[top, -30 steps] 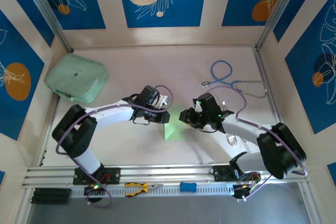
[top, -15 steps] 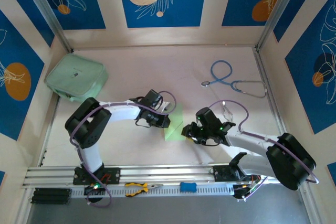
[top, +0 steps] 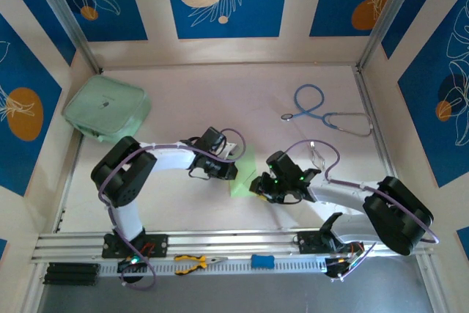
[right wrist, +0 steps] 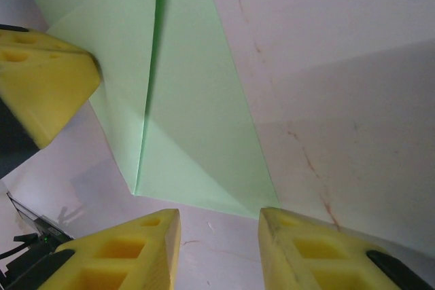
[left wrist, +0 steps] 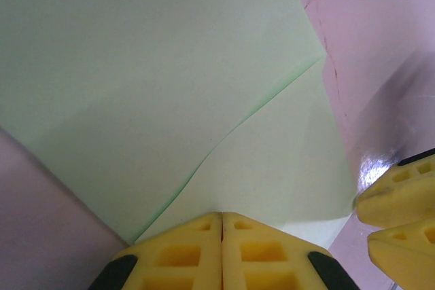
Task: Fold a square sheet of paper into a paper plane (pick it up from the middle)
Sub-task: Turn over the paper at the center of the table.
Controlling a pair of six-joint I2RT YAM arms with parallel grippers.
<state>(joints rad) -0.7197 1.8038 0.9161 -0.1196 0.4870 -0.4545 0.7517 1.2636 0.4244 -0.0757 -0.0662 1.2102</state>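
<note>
At the sheet (left wrist: 136, 66) edge, left fingers (left wrist: 178, 252) clenched; right fingers (right wrist: 132, 252) parted by its corner.

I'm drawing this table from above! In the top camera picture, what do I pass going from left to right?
mint-green pouch → left gripper → sheet of paper → right gripper → blue stethoscope
</note>
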